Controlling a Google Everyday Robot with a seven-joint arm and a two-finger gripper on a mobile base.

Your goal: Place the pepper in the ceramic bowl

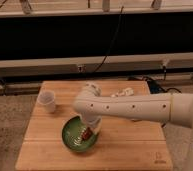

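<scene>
Red shows right at the tip of the gripper (86, 131), which hangs low over the right half of the ceramic bowl (66, 136), in the lower centre-left of the frame. That red patch is the pepper (89, 133). It lies within the bowl's rim line, at or just under the gripper, against the pale streaked inside. The gripper is still clamped on the pepper. I cannot tell whether the pepper rests on the bowl's floor or hangs a little above it.

The step in hand looks like the release into the bowl. To do it well, I judge the gripper should be low and nearer the bowl's middle than its right wall before letting go, so the small pepper does not bounce off the glossy rim. The lift after that should go straight up with no sideways drag, since the bowl could slide on the wooden table (125, 150).

The white arm (130, 106) comes in from the right edge, where its base is cut off. It covers the bowl's upper right rim and the table behind it. A small white cup (47, 101) stands well apart, toward the table's upper left. A pale object (123, 92) lies at the table's far edge just above the arm, partly hidden, and I cannot identify it.
</scene>
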